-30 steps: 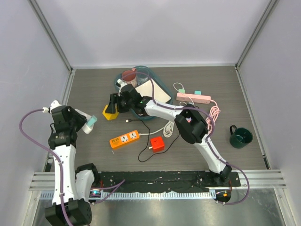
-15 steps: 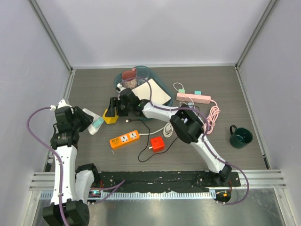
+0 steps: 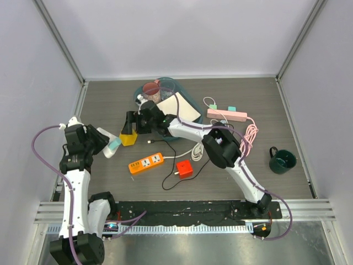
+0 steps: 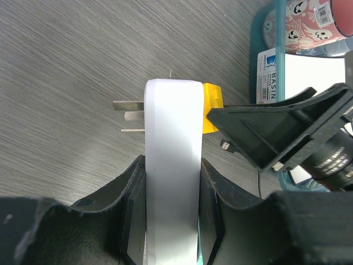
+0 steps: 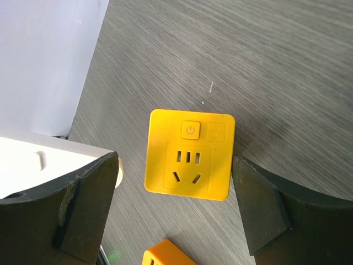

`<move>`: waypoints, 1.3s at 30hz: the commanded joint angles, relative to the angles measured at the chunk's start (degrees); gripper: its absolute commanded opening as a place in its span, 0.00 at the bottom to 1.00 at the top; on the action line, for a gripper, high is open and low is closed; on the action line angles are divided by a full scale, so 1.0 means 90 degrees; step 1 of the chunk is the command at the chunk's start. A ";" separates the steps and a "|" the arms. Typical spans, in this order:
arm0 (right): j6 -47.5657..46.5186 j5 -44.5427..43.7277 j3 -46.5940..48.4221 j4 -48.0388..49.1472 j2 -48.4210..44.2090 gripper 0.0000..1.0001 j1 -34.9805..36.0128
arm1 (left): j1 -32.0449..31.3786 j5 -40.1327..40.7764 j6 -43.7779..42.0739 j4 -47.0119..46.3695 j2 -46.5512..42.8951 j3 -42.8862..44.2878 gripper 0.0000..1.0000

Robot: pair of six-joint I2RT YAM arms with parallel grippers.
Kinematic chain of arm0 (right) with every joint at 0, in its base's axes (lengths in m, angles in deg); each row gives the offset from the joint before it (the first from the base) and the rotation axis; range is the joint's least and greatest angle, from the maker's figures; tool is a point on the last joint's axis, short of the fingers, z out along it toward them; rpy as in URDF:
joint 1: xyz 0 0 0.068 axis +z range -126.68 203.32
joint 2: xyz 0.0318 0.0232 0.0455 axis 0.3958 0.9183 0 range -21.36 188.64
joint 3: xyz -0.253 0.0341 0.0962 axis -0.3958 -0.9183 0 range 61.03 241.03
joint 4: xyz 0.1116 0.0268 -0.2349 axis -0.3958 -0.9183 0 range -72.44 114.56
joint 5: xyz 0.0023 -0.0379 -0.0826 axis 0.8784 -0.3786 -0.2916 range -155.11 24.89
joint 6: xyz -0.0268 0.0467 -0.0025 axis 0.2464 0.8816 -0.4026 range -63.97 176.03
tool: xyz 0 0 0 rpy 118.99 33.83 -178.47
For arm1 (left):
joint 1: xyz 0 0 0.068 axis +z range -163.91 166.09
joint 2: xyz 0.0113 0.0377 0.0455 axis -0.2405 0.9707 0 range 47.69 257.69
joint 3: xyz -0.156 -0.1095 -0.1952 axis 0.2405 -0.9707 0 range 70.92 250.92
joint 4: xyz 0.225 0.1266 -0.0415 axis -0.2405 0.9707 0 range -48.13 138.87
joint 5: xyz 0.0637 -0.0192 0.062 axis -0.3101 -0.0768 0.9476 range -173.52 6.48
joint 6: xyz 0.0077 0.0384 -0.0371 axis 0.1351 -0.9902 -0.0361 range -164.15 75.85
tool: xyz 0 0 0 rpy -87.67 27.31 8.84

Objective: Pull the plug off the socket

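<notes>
There are two cube sockets: one yellow socket (image 5: 190, 154) and one red socket (image 3: 184, 169). There are also two strips: one orange power strip (image 3: 146, 163) and one pink power strip (image 3: 226, 115). There is one white plug (image 4: 171, 154), with three prongs showing. There is one green mug (image 3: 282, 160). One teal basin (image 4: 281, 66) holds one patterned cup (image 3: 151, 88) and one white box (image 3: 179, 107). Loose cords appear to number three, namely a white cable (image 3: 197, 149), a pink cable (image 3: 251, 132) and a black cable (image 3: 167, 181), though the tangle makes that count uncertain.

A dark grey wood-grain surface (image 3: 110, 105) is lying inside a box of plain white walls (image 3: 176, 33). Slanting metal posts (image 3: 62, 44) are framing the far corners. A ribbed metal rail (image 3: 309, 205) is running along the near edge. Soft, even light is casting only faint shadows.
</notes>
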 commanded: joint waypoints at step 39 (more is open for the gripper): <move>-0.6804 0.2092 -0.4576 0.3458 -0.4147 0.81 0.0520 | -0.0357 -0.3486 0.0007 -0.1277 0.0405 -0.0457 0.00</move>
